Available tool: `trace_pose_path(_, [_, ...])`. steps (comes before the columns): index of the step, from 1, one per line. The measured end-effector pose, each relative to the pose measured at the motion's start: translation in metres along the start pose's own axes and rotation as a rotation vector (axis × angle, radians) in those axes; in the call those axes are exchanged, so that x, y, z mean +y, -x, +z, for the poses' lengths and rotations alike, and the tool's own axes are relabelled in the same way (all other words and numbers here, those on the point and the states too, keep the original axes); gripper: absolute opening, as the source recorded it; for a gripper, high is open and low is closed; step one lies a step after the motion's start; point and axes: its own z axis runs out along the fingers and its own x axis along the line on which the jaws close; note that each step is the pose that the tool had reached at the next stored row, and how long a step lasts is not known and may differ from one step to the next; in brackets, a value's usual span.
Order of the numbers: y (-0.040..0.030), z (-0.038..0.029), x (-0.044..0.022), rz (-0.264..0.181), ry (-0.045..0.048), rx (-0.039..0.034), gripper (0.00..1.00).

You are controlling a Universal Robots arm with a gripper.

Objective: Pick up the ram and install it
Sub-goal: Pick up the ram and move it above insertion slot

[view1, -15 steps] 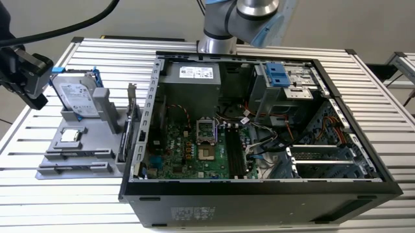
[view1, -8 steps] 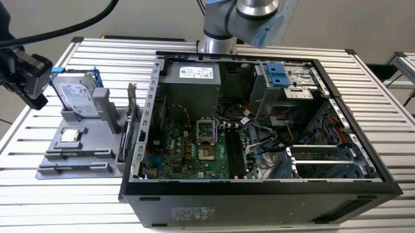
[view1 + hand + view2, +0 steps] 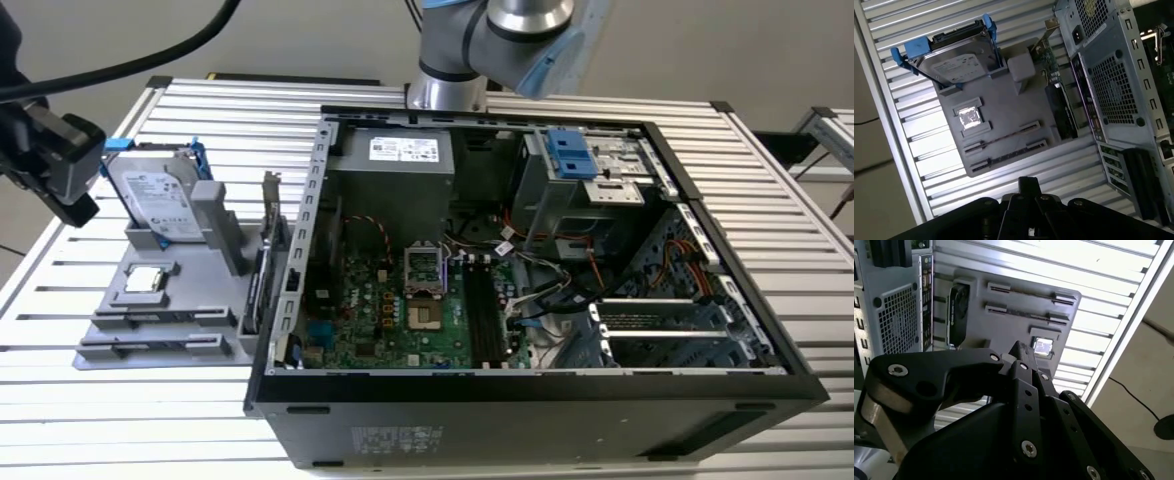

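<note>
The ram shows as a thin dark stick (image 3: 1002, 136) standing on edge in a slot of the grey parts holder (image 3: 1004, 107); a second like it (image 3: 1010, 155) stands in the slot beside it. In the second wrist view the ram (image 3: 1026, 313) lies beyond my fingertips. In the exterior view these slots (image 3: 154, 318) are at the holder's near end. My gripper (image 3: 74, 195) hangs off the holder's far left side, above the table and apart from it. Its fingers meet in a point (image 3: 1029, 183) with nothing between them, also seen in the second wrist view (image 3: 1019, 349).
The open computer case (image 3: 534, 390) fills the middle, with the motherboard (image 3: 387, 310) and its long black memory slots (image 3: 483, 310) inside. The holder also carries a hard drive in a blue frame (image 3: 954, 62), a silver processor chip (image 3: 970, 116) and a bracketed card (image 3: 1061, 107). A slatted table (image 3: 54, 400) lies underneath.
</note>
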Motion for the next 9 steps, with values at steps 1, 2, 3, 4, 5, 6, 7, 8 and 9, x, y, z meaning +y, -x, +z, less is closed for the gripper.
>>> trace_pose_path(1, [0.0000, 0.0000, 0.0000, 0.008, -0.0001, -0.0004, 0.00])
trace_pose_path(2, [0.0000, -0.0001, 0.0000, 0.015, -0.0004, -0.0007, 0.00])
trace_pose_path(3, [0.0000, 0.0000, 0.0000, 0.023, -0.0006, -0.0010, 0.00])
trace_pose_path(4, [0.0000, 0.0000, 0.0000, 0.030, -0.0008, -0.0013, 0.00])
trace_pose_path(5, [0.0000, 0.0000, 0.0000, 0.038, -0.0009, -0.0017, 0.00])
trace_pose_path(6, [0.0000, 0.0000, 0.0000, 0.045, -0.0011, -0.0020, 0.00])
trace_pose_path(7, [0.0000, 0.0000, 0.0000, 0.053, -0.0013, -0.0023, 0.00])
trace_pose_path(8, [0.0000, 0.0000, 0.0000, 0.060, -0.0015, -0.0025, 0.00])
trace_pose_path(9, [0.0000, -0.0001, 0.0000, 0.068, -0.0018, -0.0028, 0.00])
